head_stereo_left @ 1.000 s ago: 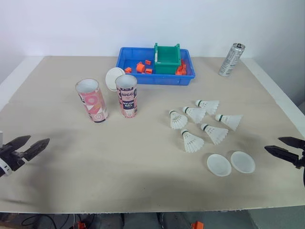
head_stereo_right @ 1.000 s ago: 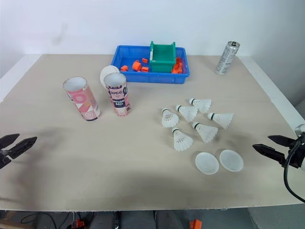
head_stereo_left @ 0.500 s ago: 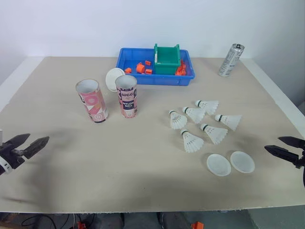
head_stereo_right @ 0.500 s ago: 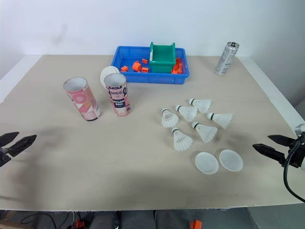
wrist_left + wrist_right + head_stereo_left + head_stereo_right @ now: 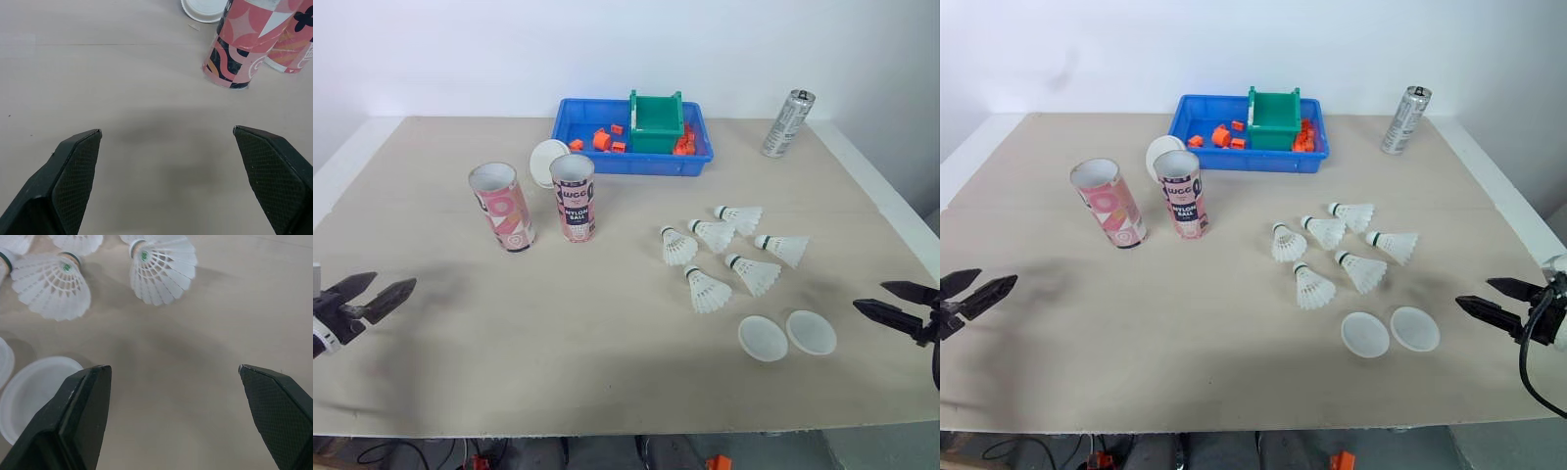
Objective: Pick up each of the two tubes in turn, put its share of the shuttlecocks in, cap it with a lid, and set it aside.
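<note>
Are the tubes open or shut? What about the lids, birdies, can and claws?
Left tube: upright, open.
Right tube: upright, open.
Lid behind the tubes: off, unused.
Two lids: off, lying side by side.
Shuttlecocks: six, loose on the table.
Can: upright.
Left gripper: open, empty.
Right gripper: open, empty.

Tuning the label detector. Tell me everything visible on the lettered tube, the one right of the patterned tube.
The lettered tube stands upright on the table, uncapped, mouth open and white inside. It looks like cardboard, wrapped in pink with a dark band of white letters, seemingly NYLON BALL. A gap separates it from the patterned tube; the blue tray is behind. A white lid sits just behind it; contact cannot be told.
</note>
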Controlling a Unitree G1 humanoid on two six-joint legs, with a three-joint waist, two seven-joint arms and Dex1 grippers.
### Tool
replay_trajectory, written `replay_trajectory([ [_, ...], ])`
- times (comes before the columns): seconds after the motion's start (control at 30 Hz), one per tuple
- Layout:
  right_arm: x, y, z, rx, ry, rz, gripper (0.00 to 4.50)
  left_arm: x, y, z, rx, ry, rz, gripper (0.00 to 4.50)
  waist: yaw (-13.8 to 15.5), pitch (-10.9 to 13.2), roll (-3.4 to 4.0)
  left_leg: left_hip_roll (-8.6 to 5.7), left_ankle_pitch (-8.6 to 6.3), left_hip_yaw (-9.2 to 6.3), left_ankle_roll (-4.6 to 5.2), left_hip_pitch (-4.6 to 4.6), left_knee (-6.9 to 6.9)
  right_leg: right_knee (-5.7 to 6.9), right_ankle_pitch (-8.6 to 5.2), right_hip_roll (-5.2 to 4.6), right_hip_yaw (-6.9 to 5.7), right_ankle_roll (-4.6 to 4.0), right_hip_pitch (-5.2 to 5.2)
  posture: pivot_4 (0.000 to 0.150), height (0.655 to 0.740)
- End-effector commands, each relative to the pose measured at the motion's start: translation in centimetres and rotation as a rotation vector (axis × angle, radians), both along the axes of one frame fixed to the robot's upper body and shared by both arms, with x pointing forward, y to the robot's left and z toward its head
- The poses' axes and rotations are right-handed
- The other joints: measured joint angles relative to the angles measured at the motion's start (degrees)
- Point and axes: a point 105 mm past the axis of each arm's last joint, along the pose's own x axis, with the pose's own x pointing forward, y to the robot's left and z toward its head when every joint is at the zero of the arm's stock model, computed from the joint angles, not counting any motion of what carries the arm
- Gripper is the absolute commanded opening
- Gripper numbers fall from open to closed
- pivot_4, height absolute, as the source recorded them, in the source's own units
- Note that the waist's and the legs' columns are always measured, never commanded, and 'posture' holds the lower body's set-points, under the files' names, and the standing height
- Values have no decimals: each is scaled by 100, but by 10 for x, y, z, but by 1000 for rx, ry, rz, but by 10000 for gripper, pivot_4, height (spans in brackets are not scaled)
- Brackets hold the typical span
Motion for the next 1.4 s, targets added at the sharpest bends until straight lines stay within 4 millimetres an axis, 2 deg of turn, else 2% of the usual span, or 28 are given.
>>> replay_trajectory([
  [0.03,6,14,30,-4,-107,63,44621,6,-8,17,21,-93,-69,45000,1,0,0,0,0,0,0,0,0,0,0,0,0,0,1,1500,7275],
  [0.07,7,19,34,0,-120,81,44621,6,-13,19,-19,-102,-124,45000,2,0,0,0,0,-1,0,0,0,0,0,0,-1,0,1,1500,7275],
  [0.17,9,42,46,23,-160,159,44621,11,-19,30,6,-197,-178,45000,1,-1,1,0,0,-1,0,0,1,1,1,1,-1,1,1,1500,7275],
  [0.3,9,90,69,93,-245,305,44621,17,-37,25,171,-235,-281,45000,15,-2,2,1,0,-1,0,0,-4,0,0,1,-1,1,2,1500,7275],
  [0.4,7,120,73,100,-259,396,44621,23,-45,22,226,-251,-333,45000,44,-1,2,1,0,-2,0,-3,-4,1,0,2,-1,1,0,1500,7275],
  [0.43,7,139,75,109,-263,457,44621,25,-50,18,265,-247,-368,45000,50,-2,2,1,0,-2,0,-3,-3,0,0,2,-2,1,0,1500,7275],
  [0.53,0,211,80,136,-293,669,44621,38,-58,7,321,-249,-412,45000,40,-3,4,5,1,-1,1,2,-3,2,6,6,-1,-2,0,1500,7275],
  [0.67,-6,258,84,166,-347,743,44621,53,-58,6,284,-303,-362,45000,65,-3,4,12,9,-8,10,-8,-4,7,14,16,-4,-5,-10,1500,7275],
  [0.83,3,267,78,149,-358,681,44621,60,-63,0,227,-307,-364,45000,152,-9,-7,10,7,-7,9,-50,-1,1,13,11,-5,16,-33,1500,7275],
  [0.93,7,272,76,150,-376,659,44621,69,-63,-1,132,-312,-347,45000,166,-9,-7,11,8,-16,10,-50,-1,5,17,14,-16,19,-33,1500,7275],
  [1.23,-21,294,65,198,-315,778,44621,104,-78,-8,152,-287,-383,45000,184,-11,-10,11,17,-21,22,-49,3,6,24,17,-18,10,-29,1500,7275],
  [1.4,-24,301,59,203,-312,768,44621,127,-91,-8,161,-273,-402,45000,230,-11,-10,11,18,-22,23,-49,5,5,32,19,-18,23,-27,1500,7275],
])
